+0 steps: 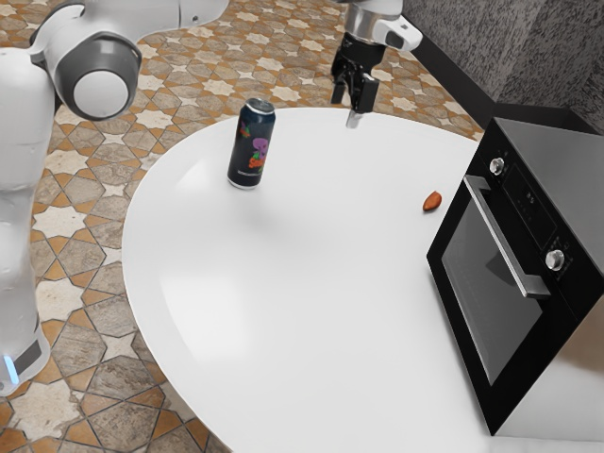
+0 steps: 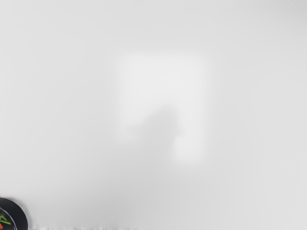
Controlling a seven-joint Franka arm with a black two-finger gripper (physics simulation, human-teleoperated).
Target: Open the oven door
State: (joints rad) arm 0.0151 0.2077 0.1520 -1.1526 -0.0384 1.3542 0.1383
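Visibly | oven door (image 1: 488, 294) shut | can (image 1: 251, 145) upright (label lettering too small)

Tiled floor (image 1: 94, 193), brown-orange star pattern; mottled grey wall (image 1: 477, 47); rounded white table (image 1: 316, 293), soft light patches.

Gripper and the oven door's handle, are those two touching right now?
Apart: the exterior view shows the gripper well away from the handle, with white tabletop showing between.
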